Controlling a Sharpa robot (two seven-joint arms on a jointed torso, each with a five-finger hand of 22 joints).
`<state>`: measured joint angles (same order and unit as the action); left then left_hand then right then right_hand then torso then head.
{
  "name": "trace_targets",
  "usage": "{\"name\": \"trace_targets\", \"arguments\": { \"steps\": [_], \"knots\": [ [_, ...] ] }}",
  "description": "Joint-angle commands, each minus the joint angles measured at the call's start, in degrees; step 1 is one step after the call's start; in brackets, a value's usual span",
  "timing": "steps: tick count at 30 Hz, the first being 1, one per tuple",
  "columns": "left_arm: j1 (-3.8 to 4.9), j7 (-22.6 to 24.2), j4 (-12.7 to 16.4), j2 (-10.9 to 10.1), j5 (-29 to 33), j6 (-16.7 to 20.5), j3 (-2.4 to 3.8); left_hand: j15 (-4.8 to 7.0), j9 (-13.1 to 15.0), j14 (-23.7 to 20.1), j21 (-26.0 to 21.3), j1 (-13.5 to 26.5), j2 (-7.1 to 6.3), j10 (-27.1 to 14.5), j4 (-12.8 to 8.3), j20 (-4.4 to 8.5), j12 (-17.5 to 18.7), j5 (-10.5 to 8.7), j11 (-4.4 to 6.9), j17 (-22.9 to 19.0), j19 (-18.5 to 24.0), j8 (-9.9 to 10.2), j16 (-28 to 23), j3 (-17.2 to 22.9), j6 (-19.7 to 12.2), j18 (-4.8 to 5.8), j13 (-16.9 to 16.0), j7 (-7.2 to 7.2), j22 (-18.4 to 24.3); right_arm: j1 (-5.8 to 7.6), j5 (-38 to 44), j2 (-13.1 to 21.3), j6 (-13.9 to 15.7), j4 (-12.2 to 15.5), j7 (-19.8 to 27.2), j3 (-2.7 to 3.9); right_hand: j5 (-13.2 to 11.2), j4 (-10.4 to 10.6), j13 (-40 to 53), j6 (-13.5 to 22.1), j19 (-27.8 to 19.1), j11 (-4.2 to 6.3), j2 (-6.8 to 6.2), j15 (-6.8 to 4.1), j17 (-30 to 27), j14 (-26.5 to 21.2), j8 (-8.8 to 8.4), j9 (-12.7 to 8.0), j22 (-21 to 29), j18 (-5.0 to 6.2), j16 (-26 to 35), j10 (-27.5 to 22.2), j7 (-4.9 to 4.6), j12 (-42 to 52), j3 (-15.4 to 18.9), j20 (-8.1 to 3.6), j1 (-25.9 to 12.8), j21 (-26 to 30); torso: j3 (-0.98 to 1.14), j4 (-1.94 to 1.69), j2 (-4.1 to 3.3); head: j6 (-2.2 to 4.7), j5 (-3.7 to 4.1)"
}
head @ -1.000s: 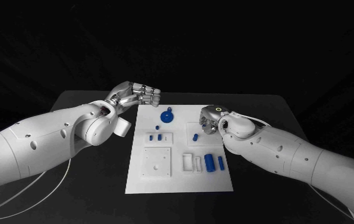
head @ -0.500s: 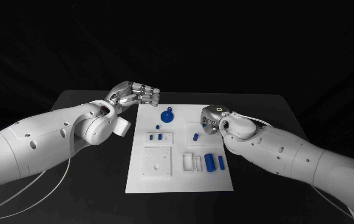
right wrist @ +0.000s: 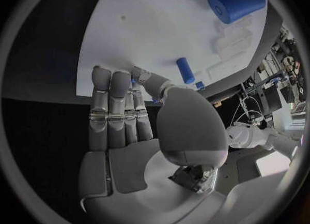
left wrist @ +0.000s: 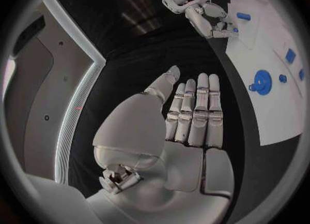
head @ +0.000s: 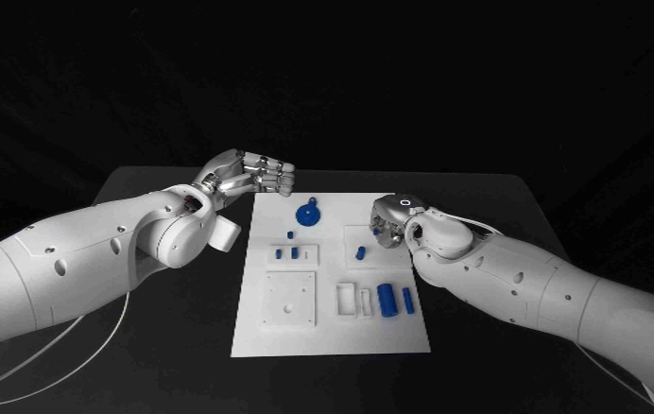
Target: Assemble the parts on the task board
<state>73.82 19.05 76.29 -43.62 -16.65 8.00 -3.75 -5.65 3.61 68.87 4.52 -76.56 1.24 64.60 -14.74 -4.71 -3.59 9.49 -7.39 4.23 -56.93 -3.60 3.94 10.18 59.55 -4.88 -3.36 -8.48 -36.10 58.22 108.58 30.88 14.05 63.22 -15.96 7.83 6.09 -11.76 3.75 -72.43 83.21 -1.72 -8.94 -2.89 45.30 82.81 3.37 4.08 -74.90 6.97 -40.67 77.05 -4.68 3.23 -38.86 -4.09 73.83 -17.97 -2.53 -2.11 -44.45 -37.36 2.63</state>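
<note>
Centrally on the black tabletop [head: 163, 357] lies the white task board [head: 330, 338], long side running away from the robot. Near its far end, a round blue part with a knob [head: 308, 214]; nearer, a small blue peg [head: 290, 235] and a pair of short blue pegs [head: 285, 254] standing on a raised white block. At mid board, toward the right edge, one blue peg [head: 361, 253] just beside the right hand. Near the robot's end, on the right side, two blue cylinders [head: 395, 301] lying side by side next to a white slotted block [head: 355, 300]; on the left side, a square white plate with holes [head: 290, 299].

Left hand [head: 253, 175] poised off the board's far left corner, above the tabletop, fingers [left wrist: 196, 110] straight and held close together, thumb out to the side, holding nothing, touching no part.

Right hand [head: 392, 220] at the board's right edge about mid length, fingers [right wrist: 113, 105] curled down over the white surface, thumb bent across toward them near a blue peg [right wrist: 185, 70]. A small blue peg held between thumb and fingertips; contact between fingertips and board impossible to tell. Larger blue cylinder [right wrist: 236, 1] seen farther along the board in the right wrist view.
</note>
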Motion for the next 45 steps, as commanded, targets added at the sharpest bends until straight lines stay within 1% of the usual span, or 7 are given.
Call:
{"name": "trace_targets", "arguments": {
  "steps": [1,15,21,27,33,37,45],
  "knots": [
    [0.07,0.45,0.04,0.13,0.45,-0.17,0.06,-0.23,0.04,-0.24,-0.09,0.23,0.25,-0.39,-0.09,-0.04,0.08,-0.37,0.06,0.09,-0.15,-0.05,-0.18,-0.35,-0.35,0.49,0.03,0.05,0.05,-0.32,0.85,0.12,0.6,0.09,-1.0,-0.17,-0.49,-0.35,-0.04,-0.69,0.13,0.15,0.77,-0.62,0.06,0.0,0.31,0.36,-1.81,0.32,0.36,0.69,0.12,0.21,-0.11,-0.56,-0.1,-0.6,-0.02,0.01,0.01,0.04,0.01],
    [0.07,0.46,-0.34,0.19,0.51,-0.2,0.06,-0.23,0.04,-0.24,-0.09,0.23,0.25,-0.39,-0.09,-0.04,0.08,-0.37,0.06,0.09,-0.15,-0.05,-0.18,-0.35,-0.35,0.49,0.03,0.05,0.05,-0.39,1.02,0.91,3.83,1.22,-1.33,-0.14,-1.48,-1.16,0.0,-1.85,0.41,0.53,0.81,-1.06,0.5,0.47,0.31,0.61,-2.2,-0.5,0.75,1.97,0.5,0.23,-1.22,-1.15,-0.74,-3.29,-0.09,-0.05,0.02,0.09,-0.07],
    [0.07,0.42,-0.59,0.15,0.54,-0.22,0.06,-0.23,0.04,-0.24,-0.09,0.23,0.25,-0.39,-0.09,-0.04,0.08,-0.37,0.06,0.09,-0.15,-0.05,-0.18,-0.35,-0.35,0.49,0.03,0.05,0.05,-0.39,0.08,1.51,4.22,2.05,-1.2,0.16,-1.43,-1.22,0.0,-1.93,0.42,0.57,0.73,-1.08,0.55,0.51,0.33,0.63,-2.23,-0.52,0.76,2.05,0.53,0.23,-1.22,-1.16,-0.79,-3.47,0.0,0.02,0.03,0.17,-0.24],
    [0.07,0.37,-1.01,0.12,0.59,-0.18,0.06,-0.24,0.04,-0.27,0.02,0.17,0.24,-0.44,-0.05,-0.05,0.09,-0.38,0.05,0.09,-0.24,-0.05,-0.18,-0.48,-0.37,0.53,0.04,0.05,0.93,-0.38,-1.91,2.38,3.6,3.46,-0.97,1.47,-1.51,-1.21,0.0,-2.02,0.35,0.61,0.7,-1.1,0.61,0.54,0.32,0.65,-2.22,-0.53,0.84,2.1,0.56,0.22,-1.18,-1.18,-0.91,-3.58,0.01,0.08,-0.02,0.24,-0.31],
    [0.08,0.22,-1.55,0.01,0.82,-0.12,0.06,-0.24,0.04,-0.27,0.02,0.17,0.24,-0.44,-0.05,-0.05,0.09,-0.38,0.05,0.09,-0.24,-0.05,-0.18,-0.48,-0.37,0.53,0.04,0.05,0.93,-0.37,-4.59,4.26,2.24,6.93,-0.87,3.55,-1.36,-1.15,-0.01,-2.02,0.2,0.63,0.84,-1.1,0.7,0.55,0.31,0.66,-2.16,-0.52,1.02,2.07,0.54,0.22,-0.69,-1.19,-0.93,-3.47,-0.05,0.12,0.03,0.27,-0.62],
    [0.08,0.14,-1.75,-0.06,1.07,-0.07,0.06,-0.25,0.03,-0.3,0.06,0.12,0.16,-0.46,-0.09,-0.04,0.08,-0.32,0.04,0.09,-0.25,-0.04,-0.18,-0.52,-0.43,0.53,0.03,0.03,1.13,-0.36,-5.13,5.2,2.05,9.47,-0.98,4.19,-1.29,-1.15,-0.01,-2.03,0.2,0.62,0.85,-1.1,0.71,0.56,0.31,0.66,-2.17,-0.52,1.03,2.06,0.54,0.22,-0.63,-1.18,-0.94,-3.5,-0.01,0.23,0.05,0.35,-0.91],
    [0.08,0.07,-2.37,0.32,1.27,-0.1,0.06,-0.25,0.03,-0.3,0.06,0.12,0.16,-0.46,-0.09,-0.04,0.08,-0.32,0.04,0.09,-0.25,-0.04,-0.18,-0.52,-0.43,0.53,0.03,0.03,1.13,-0.36,-3.47,5.38,2.1,14.5,-1.32,4.57,-1.35,-1.19,-0.01,-2.04,0.19,0.63,0.95,-1.1,0.78,0.57,0.32,0.66,-2.19,-0.5,1.11,2.07,0.55,0.22,-0.41,-1.19,-0.86,-3.62,-0.15,0.1,0.18,0.55,-1.86]
  ]
}}
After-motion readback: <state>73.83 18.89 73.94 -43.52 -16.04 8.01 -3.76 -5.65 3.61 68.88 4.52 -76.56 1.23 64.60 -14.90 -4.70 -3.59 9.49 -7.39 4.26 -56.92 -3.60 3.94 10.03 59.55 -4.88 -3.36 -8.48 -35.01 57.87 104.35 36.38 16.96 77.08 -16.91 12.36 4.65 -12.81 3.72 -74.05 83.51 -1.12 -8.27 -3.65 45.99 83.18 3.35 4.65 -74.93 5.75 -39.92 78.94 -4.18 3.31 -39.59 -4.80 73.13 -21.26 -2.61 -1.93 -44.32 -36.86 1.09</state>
